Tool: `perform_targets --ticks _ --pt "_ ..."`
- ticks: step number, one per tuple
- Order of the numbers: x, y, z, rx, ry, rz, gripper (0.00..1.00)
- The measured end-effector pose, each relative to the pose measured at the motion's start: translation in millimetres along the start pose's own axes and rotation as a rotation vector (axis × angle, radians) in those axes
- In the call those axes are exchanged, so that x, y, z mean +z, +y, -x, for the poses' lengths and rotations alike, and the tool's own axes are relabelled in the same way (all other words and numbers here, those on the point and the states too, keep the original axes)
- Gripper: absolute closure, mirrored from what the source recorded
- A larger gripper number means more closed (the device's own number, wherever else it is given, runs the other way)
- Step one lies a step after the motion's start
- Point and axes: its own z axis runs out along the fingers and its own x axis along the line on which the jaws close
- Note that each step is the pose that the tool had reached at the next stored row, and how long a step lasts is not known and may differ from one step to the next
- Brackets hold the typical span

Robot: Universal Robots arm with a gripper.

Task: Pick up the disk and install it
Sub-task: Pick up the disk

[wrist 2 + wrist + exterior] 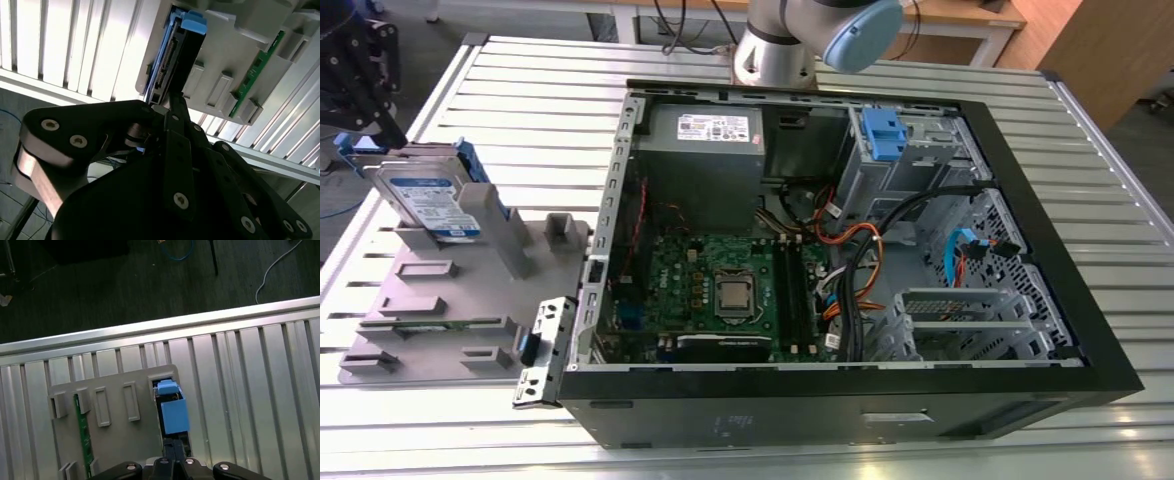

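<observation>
Cables (851, 268) crowd case (854, 412) beside drive cage (907, 160); disk (434, 203) sticks up above holder (447, 295).

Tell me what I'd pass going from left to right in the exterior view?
gripper → disk → green motherboard → blue bracket → blue cable

No lettering can be read. A white-and-blue label (424, 212) sits on the flat silver-metal disk (443, 195) just beside the black claw (380, 130). A white sticker (715, 127) sits on the grey metal power-supply box (707, 168), well apart from the claw.
</observation>
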Motion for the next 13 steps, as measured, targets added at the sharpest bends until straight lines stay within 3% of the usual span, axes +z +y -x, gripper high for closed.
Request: perform_targets --ticks 3,13 --pt "0.0 0.0 -0.1 -0.027 -0.0012 0.0005 0.89" --pt "0.0 -3.3 0.5 -0.027 -0.0012 0.0006 0.89"
